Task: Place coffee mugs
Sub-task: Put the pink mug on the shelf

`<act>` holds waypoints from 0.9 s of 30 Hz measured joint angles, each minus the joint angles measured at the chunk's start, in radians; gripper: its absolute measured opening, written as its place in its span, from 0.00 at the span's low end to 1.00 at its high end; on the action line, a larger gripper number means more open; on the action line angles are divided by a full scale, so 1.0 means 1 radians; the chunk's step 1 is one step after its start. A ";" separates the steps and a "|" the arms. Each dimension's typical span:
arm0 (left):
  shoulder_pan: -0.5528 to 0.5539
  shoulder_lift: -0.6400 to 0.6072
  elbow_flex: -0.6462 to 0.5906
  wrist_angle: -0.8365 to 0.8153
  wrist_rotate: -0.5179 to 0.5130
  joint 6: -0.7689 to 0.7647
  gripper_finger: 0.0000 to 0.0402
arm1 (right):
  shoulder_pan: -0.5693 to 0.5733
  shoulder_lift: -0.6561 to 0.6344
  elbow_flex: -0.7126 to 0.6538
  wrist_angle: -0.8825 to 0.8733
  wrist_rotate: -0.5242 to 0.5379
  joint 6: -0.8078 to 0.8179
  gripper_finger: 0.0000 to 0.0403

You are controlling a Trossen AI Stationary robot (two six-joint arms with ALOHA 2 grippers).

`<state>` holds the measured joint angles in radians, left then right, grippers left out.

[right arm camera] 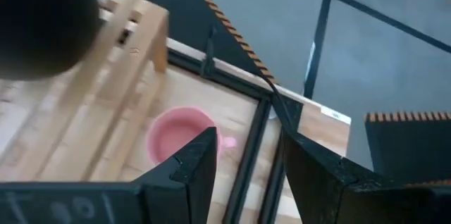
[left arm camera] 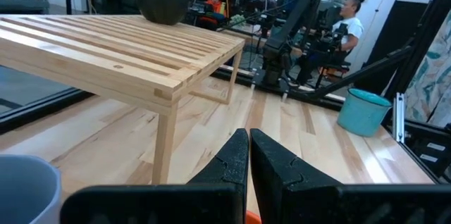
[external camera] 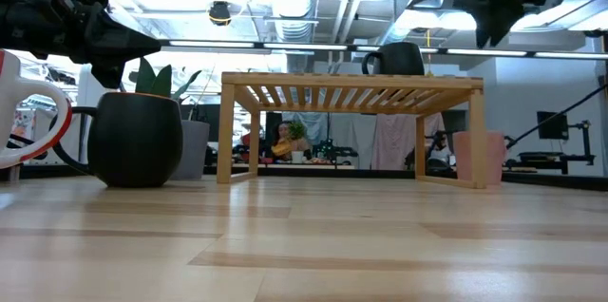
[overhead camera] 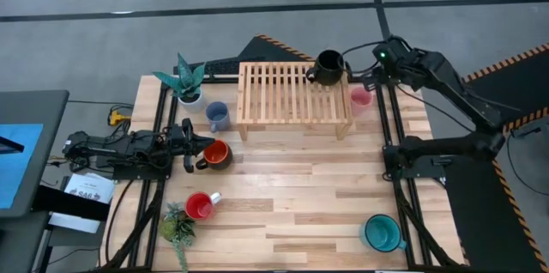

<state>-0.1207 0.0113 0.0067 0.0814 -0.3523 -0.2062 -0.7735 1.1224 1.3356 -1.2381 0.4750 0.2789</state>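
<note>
The black mug (overhead camera: 328, 65) stands on the far right corner of the slatted wooden rack (overhead camera: 292, 93). On the table stand the pink mug (overhead camera: 361, 97) just right of the rack, the pale blue mug (overhead camera: 217, 116), the orange mug (overhead camera: 216, 154) with its dark outside, the red mug (overhead camera: 200, 206) and the teal mug (overhead camera: 381, 232). My left gripper (overhead camera: 196, 146) is shut and lies level over the orange mug's left side (external camera: 138, 141). My right gripper (right arm camera: 246, 175) is open and raised above the pink mug (right arm camera: 180, 136), right of the black mug (right arm camera: 42, 20). My left gripper (left arm camera: 248, 155) has its shut fingers pointing toward the table's right, just above the orange mug's rim (left arm camera: 251, 217) on its handle side. Whether they touch the mug, I cannot tell.
One potted plant (overhead camera: 184, 80) stands left of the rack, another (overhead camera: 178, 226) by the red mug near the left edge. The rack's slats left of the black mug are bare. Bare wood lies between the rack and the teal mug. A person sits in the room beyond (left arm camera: 345, 20).
</note>
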 joint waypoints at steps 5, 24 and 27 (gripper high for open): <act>0.000 0.000 0.000 0.000 0.000 -0.018 0.00 | -0.037 0.002 -0.064 -0.013 -0.002 -0.069 0.46; 0.000 0.000 0.000 0.000 0.003 -0.022 0.00 | -0.054 -0.013 -0.340 0.138 -0.112 -0.092 0.46; 0.000 0.000 0.000 0.000 0.002 -0.022 0.00 | -0.061 -0.012 -0.341 0.173 -0.109 -0.042 0.46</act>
<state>-0.1207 0.0113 0.0063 0.0811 -0.3502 -0.2283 -0.8348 1.1103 0.9943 -1.0653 0.3656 0.2365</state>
